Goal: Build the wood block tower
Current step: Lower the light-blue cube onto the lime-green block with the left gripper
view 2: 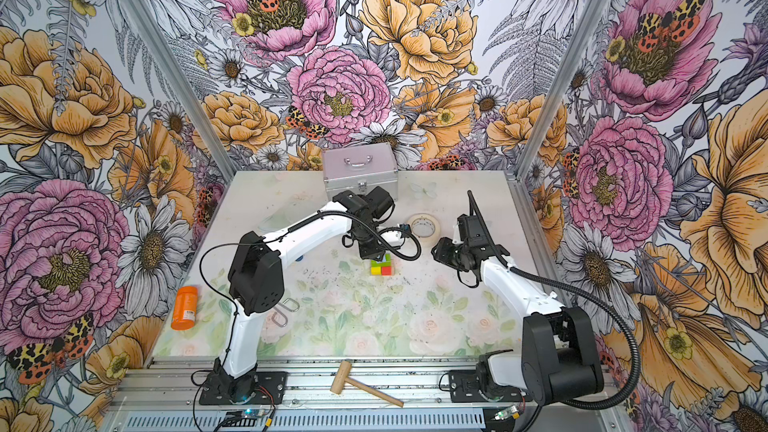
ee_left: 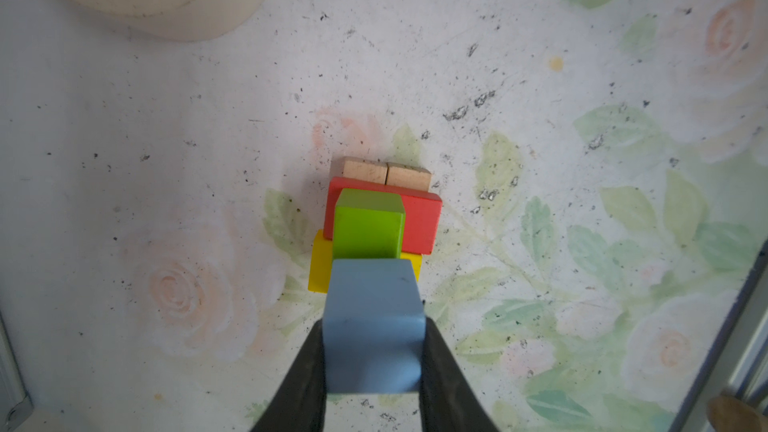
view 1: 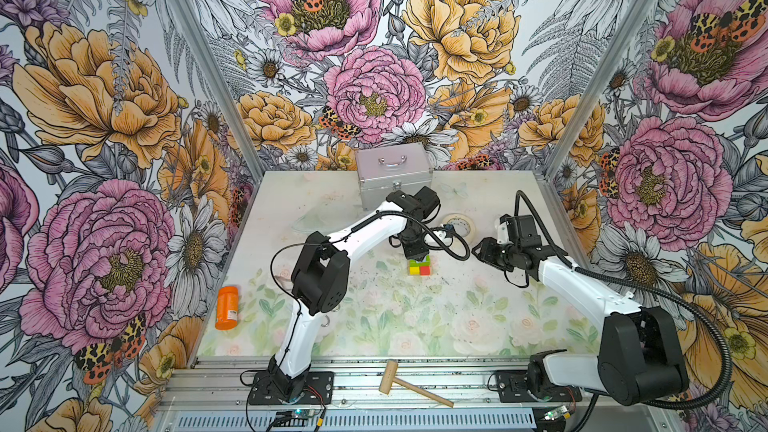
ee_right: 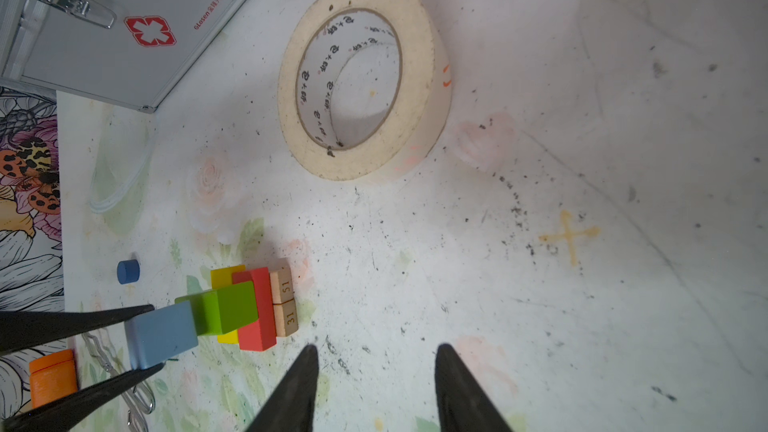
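The left gripper (ee_left: pixel 374 351) is clenching the light blue cube (ee_left: pixel 372 305) and holding it over the green bar (ee_left: pixel 368 226) that is topping the tower (view 1: pixel 419 268) at mid-desk. Whether the cube is already touching the green I cannot tell. The right gripper (ee_right: pixel 376 347) is hanging released and empty at the tower's three o'clock. Cube placement looks to be the step in hand. Next, the cube is needing a centred, level set-down and a gentle release. The dark blue cylinder (ee_right: pixel 128 271) is waiting on the desk, apart from the stack.
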Controlling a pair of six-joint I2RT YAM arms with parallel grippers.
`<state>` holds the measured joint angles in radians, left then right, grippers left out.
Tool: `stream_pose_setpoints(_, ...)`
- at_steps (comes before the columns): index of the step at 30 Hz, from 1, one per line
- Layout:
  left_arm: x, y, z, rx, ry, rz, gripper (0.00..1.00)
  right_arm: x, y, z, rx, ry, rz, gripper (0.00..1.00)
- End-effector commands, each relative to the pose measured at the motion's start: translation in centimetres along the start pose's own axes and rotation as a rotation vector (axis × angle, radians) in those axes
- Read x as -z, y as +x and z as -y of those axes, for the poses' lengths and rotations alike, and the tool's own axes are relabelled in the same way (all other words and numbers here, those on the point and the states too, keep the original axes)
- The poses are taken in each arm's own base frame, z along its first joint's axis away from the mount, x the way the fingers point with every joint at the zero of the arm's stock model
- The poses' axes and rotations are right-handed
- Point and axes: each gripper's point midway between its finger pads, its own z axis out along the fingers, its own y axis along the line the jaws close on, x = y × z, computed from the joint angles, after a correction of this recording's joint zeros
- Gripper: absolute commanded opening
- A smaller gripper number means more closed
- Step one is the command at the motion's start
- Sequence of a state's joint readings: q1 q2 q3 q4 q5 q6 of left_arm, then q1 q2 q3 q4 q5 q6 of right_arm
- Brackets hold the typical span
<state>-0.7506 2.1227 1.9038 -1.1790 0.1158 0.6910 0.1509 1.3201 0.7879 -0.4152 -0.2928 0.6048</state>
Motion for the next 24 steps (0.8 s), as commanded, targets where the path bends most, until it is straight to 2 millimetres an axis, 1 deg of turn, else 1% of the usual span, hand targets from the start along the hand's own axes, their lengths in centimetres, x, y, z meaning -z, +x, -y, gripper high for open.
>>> stream_pose_setpoints(1,0.21,-0.5,-0.45,-0.027,-0.026,0.002,0.12,-0.11,-0.11,-0.02,-0.002,-0.005,-0.003,0.47)
stream_pose_setpoints(11,0.21,-0.52,-0.38,-0.03,-0.025,0.001,0.17,-0.15,-0.02,0.02,-0.002,-0.005,-0.006,0.48)
stream_pose_setpoints(24,-0.07,-0.49,-0.56,-0.025,-0.033,-0.008,0.2,-0.23,0.07,0.13,-0.003,-0.001,-0.007,0.47)
